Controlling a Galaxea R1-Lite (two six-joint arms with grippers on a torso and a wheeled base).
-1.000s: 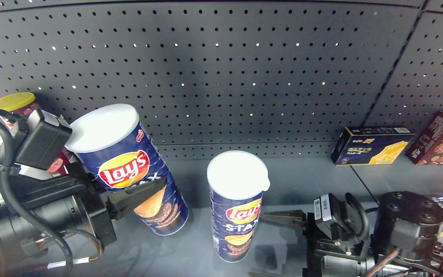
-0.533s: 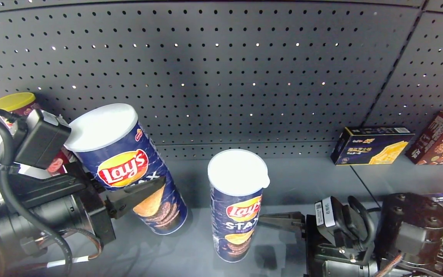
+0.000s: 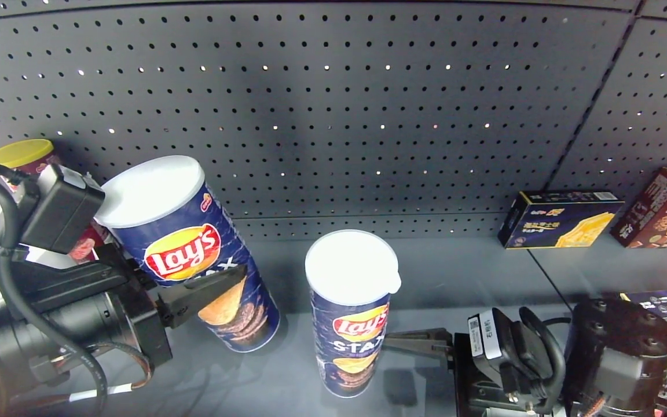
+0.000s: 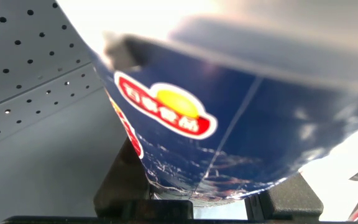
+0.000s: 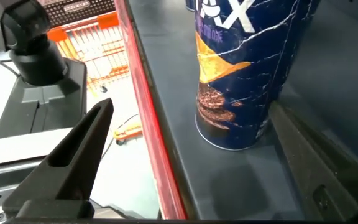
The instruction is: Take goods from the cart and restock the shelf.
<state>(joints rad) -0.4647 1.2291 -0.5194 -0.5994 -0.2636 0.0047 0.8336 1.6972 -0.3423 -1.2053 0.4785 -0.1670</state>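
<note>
Tilting at the left end of the shelf [image 3: 461, 272], the first can [image 3: 186, 255] is clamped by the left gripper [image 3: 212, 286], seemingly for placement; the second can [image 3: 351, 324] stands by the front edge, right gripper [image 5: 190, 107] spread open

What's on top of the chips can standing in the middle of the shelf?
A white plastic lid caps the upright chips can. It covers the opening, so whatever is inside cannot be seen.

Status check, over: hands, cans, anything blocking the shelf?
Left hand shut on tilted can. Right hand open beside upright can, standing on shelf. Yellow-lidded can behind left hand, snack box far right.
</note>
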